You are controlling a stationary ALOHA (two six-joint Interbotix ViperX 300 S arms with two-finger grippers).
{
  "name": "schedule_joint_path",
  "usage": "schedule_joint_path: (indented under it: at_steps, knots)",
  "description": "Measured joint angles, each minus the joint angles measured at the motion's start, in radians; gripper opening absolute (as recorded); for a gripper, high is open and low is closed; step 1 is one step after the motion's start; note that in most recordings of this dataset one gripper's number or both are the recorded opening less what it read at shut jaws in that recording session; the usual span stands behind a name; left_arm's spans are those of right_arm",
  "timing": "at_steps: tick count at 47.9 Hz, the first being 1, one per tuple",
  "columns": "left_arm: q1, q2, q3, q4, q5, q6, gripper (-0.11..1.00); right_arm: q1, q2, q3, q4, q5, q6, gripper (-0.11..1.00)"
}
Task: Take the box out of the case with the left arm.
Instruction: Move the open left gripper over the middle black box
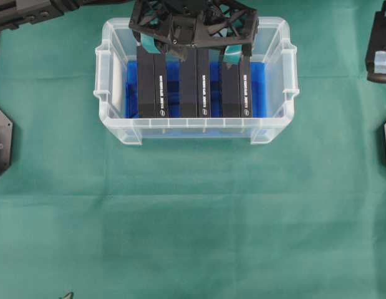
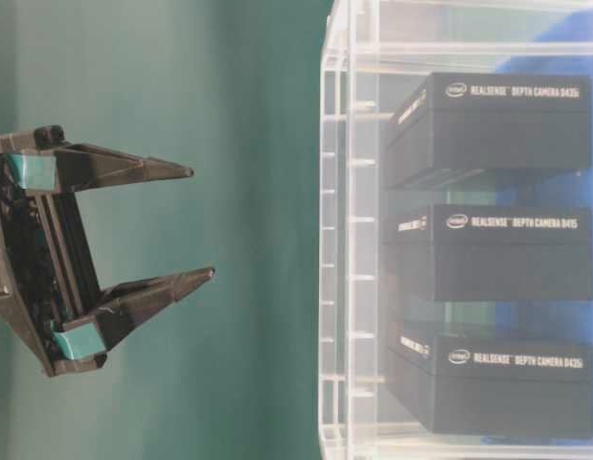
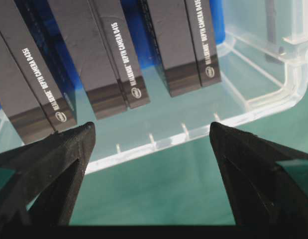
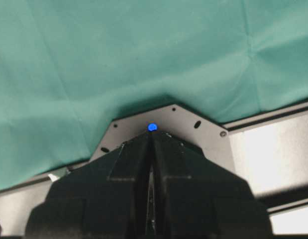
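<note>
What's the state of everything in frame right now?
case: lidless, upright on the cloth
three boxes: standing side by side inside the case, none gripped
left gripper: open, empty, above the case
right gripper: shut, empty, away from the case

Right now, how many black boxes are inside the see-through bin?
3, standing in the case: left box, middle box, right box. None seems hidden.

The case (image 1: 277,128) is clear glossy plastic; the boxes (image 2: 497,125) look matt black; green cloth (image 1: 193,218), slightly creased, covers the bench.
</note>
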Motion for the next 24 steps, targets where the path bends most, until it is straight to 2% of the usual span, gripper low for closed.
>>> schedule_joint_path:
  at_steps: [24]
  knots:
    - [0.0, 0.0, 0.0, 0.0, 0.002, -0.006, 0.98, 0.0, 0.0, 0.0, 0.0, 0.0, 0.0, 0.01]
